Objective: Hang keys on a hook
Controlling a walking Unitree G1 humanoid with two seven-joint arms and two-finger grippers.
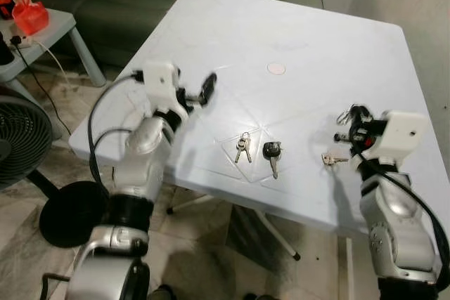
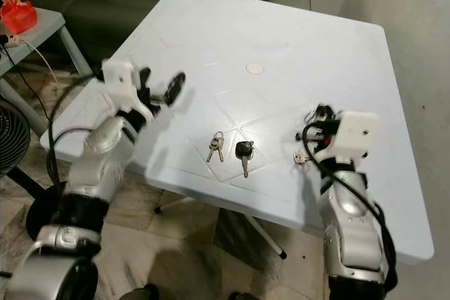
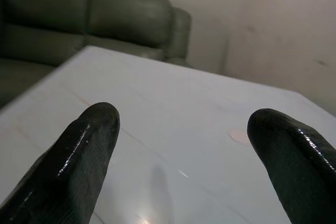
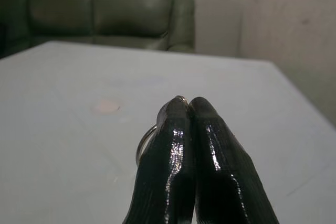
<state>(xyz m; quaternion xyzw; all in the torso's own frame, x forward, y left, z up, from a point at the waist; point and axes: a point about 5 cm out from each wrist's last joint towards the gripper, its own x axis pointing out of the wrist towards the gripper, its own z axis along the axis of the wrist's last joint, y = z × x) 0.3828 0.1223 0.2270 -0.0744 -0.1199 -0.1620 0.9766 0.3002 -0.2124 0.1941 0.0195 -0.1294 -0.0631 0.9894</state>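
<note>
On the white table [image 1: 302, 40], my right gripper [image 1: 351, 126] is shut on a metal key ring [image 1: 344, 114]; the ring [image 4: 144, 142] peeks out beside the pressed-together fingertips [image 4: 207, 114]. A silver key [image 1: 332, 159] shows just below that gripper; I cannot tell whether it hangs from the ring or rests on the table. Near the front middle lie a small bunch of silver keys [image 1: 243, 145] and a black-headed key [image 1: 272, 154]. My left gripper [image 1: 198, 91] is open above the table's left part, with nothing between its fingers [image 3: 79, 150].
A small round pinkish disc [image 1: 276, 68] sits mid-table. A green sofa [image 1: 140, 5] stands behind the table. At far left are a side table [image 1: 53, 29] with a red object [image 1: 29, 17], a cable, and a black fan [image 1: 21, 138]. A wall [image 1: 422, 5] is at right.
</note>
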